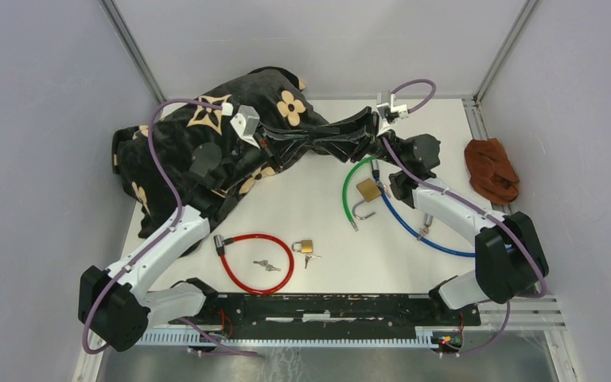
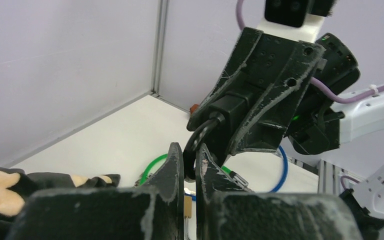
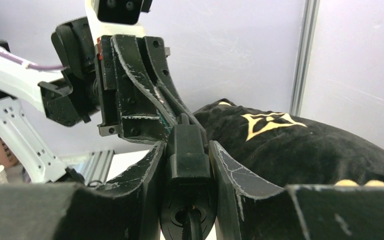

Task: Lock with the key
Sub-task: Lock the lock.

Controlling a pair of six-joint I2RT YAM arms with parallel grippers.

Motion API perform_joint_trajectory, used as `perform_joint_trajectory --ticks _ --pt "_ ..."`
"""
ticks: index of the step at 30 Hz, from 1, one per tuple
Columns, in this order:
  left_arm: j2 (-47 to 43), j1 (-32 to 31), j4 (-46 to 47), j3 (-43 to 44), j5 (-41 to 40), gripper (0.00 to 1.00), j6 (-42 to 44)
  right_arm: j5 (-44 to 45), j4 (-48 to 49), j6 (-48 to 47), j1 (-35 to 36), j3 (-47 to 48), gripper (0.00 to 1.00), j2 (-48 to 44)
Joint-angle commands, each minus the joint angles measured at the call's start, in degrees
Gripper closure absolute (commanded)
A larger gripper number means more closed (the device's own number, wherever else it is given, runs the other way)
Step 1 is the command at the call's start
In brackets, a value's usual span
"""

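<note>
We show the black lock [image 3: 185,160] raised above the table [image 1: 310,208], clamped between the fingers of the right tool [image 3: 187,146]. Its black loop [image 2: 198,136] sits pinched in the nearly closed left tool [image 2: 189,152]. Loose keys [image 1: 267,265] lie beside a brass padlock [image 1: 303,246].

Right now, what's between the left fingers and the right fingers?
A black lock bridges them: the right fingers clamp its body, the left fingers pinch its black loop. Both wrist views show it.
</note>
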Motion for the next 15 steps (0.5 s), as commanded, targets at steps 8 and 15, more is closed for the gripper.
perform_joint_trajectory --ticks 8,15 --pt "4.1 -11.4 -7.3 2.2 36.3 0.98 -4.2 -7.7 -12.6 -7.8 6.4 6.3 1.00 3.6" --pt "1.8 -8.1 0.8 0.3 33.9 0.98 -9.1 -8.1 -16.1 -10.7 6.2 4.7 1.00 2.9"
